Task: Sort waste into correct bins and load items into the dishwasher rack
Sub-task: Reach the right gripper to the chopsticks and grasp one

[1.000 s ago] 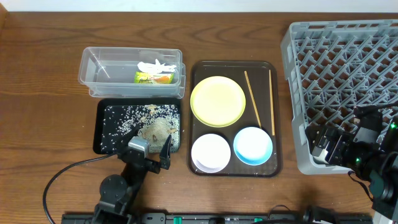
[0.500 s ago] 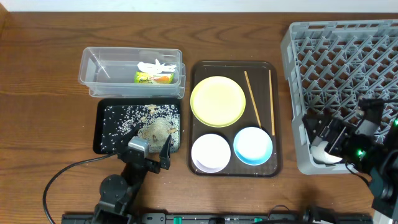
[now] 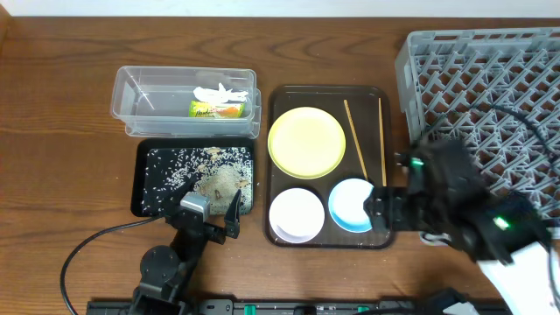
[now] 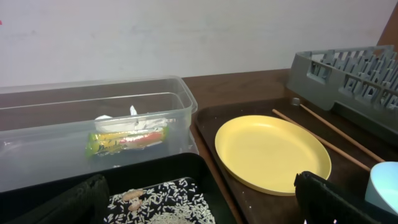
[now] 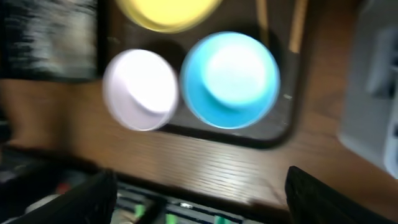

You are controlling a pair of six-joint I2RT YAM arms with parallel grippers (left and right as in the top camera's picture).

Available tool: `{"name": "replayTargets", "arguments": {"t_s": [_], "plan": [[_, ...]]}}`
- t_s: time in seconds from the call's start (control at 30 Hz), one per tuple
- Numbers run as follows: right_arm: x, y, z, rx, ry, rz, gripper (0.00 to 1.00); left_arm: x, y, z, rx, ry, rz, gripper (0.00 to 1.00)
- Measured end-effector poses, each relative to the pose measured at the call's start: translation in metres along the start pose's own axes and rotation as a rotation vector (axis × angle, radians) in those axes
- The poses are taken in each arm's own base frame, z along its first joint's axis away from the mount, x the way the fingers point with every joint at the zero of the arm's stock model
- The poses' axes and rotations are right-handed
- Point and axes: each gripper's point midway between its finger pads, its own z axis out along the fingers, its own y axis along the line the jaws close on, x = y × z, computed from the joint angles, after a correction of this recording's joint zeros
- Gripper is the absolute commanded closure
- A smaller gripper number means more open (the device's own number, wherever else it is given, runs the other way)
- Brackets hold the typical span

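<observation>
The clear tub (image 3: pixel 144 101) holds the green-and-orange wrapper (image 3: pixel 216 109) and white paper bits (image 3: pixel 219 91); the wrapper also shows in the left wrist view (image 4: pixel 127 140). The black tray (image 3: pixel 144 197) holds rice and scraps (image 3: pixel 219 182). The yellow-green plate (image 3: pixel 306 142), white bowl (image 3: pixel 296 214), light blue bowl (image 3: pixel 353 203) and two chopsticks (image 3: pixel 354 136) lie on the brown serving tray. The grey rack (image 3: pixel 490 79) stands at the right. My left gripper (image 3: pixel 217 219) is open and empty by the black tray's near right corner. My right gripper (image 3: pixel 378 213) is open and empty, just right of the blue bowl (image 5: pixel 229 79).
The brown serving tray (image 3: pixel 385 236) sits between the bins and the rack. The right arm's body covers the rack's near left corner. A black cable (image 3: pixel 87 249) runs along the table's front left. The right wrist view is blurred by motion.
My right arm has swung left from the rack's near corner to the blue bowl on the serving tray. The left arm and all objects have not moved.
</observation>
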Motion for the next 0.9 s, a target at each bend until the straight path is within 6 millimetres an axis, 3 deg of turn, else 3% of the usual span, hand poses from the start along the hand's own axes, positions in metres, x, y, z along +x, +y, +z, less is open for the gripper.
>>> {"name": "replayTargets", "arguments": {"t_s": [0.1,0.17,0.5,0.7,0.8,0.9], "plan": [[-0.007,-0.007,0.022,0.11,0.038,0.031,0.26,0.0,0.0,0.0,0.0,0.0,0.0,0.03],[-0.018,-0.01,0.036,0.154,0.037,0.054,0.23,0.0,0.0,0.0,0.0,0.0,0.0,0.03],[-0.107,0.007,0.098,0.144,-0.157,-0.03,0.28,0.0,0.0,0.0,0.0,0.0,0.0,0.03],[-0.133,-0.034,0.154,0.239,-0.106,-0.076,0.39,0.0,0.0,0.0,0.0,0.0,0.0,0.03],[-0.133,-0.053,0.18,0.239,-0.044,-0.078,0.48,0.0,0.0,0.0,0.0,0.001,0.0,0.03],[-0.127,-0.063,0.202,0.221,0.017,-0.086,0.49,0.0,0.0,0.0,0.0,0.001,0.0,0.03]]}}
